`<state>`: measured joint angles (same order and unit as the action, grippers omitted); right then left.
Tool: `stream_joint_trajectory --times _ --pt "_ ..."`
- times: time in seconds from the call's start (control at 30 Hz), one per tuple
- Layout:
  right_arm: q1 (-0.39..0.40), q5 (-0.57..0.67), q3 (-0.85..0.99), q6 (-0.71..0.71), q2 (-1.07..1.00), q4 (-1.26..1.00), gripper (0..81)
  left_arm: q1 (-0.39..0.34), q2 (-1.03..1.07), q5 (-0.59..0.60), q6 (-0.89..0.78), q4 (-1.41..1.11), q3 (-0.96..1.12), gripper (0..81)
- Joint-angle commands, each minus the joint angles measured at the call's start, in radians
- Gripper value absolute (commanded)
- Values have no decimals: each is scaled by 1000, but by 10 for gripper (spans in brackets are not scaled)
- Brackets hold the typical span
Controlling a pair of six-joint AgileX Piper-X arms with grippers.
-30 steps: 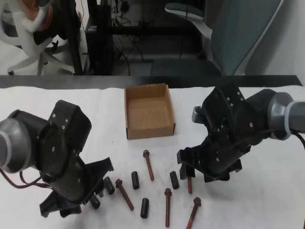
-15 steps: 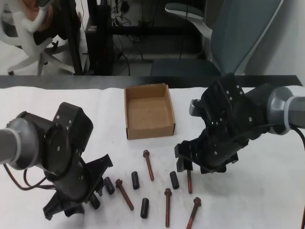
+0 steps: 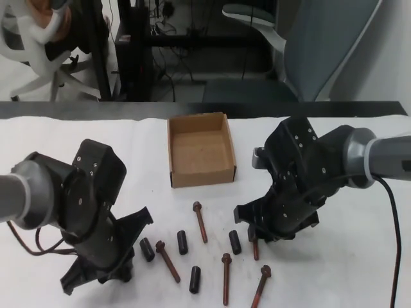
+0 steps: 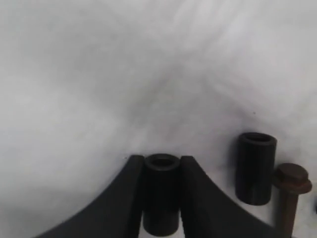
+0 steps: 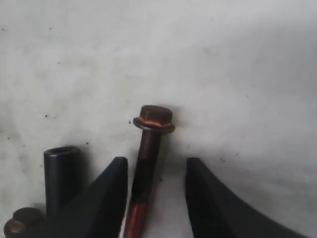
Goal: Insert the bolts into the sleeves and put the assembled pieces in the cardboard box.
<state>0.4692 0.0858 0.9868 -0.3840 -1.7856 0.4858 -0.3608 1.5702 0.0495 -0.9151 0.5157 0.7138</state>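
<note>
Bolts [image 3: 200, 222] and sleeves [image 3: 183, 242] lie scattered near one another on the cloth [image 3: 128, 154] before the cardboard box [image 3: 202, 174]; bare cloth flanks the box, its open top unobstructed.

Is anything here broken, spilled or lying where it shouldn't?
Nothing stands out. The bolts and sleeves lie loose at mixed angles on the white cloth, none visibly damaged. The cardboard box sits upright and empty. The left gripper grips one sleeve; the right gripper straddles a bolt, open.
</note>
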Motion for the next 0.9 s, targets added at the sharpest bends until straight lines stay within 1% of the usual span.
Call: stream_joint_trajectory --times 0.0,0.17,0.2,0.27,0.33,0.47,0.6,0.77,0.87 --pt "4 -37 2 -1 -11 -26 371 -3 24 28 6 -41 -8 17" --pt "4 -77 2 -16 -11 -26 370 -3 24 28 20 -53 -8 17" --pt "4 -78 2 -16 -11 -26 347 -3 24 28 27 -55 -8 17" --pt "4 -70 2 -16 -17 -26 223 -3 24 28 41 -55 -8 17" --pt "4 -56 2 -12 -21 -20 3 -3 24 25 41 -55 -8 17" --pt "6 -51 2 -10 -20 -3 4 -3 24 28 58 -84 -8 17" --pt "17 -14 19 37 -5 0 4 -4 -10 81 167 -175 -8 17" --pt "29 -21 67 122 104 -28 4 -10 -125 65 351 -245 -8 17" --pt "29 -59 76 123 204 -94 4 -10 -231 40 427 -278 -8 17"
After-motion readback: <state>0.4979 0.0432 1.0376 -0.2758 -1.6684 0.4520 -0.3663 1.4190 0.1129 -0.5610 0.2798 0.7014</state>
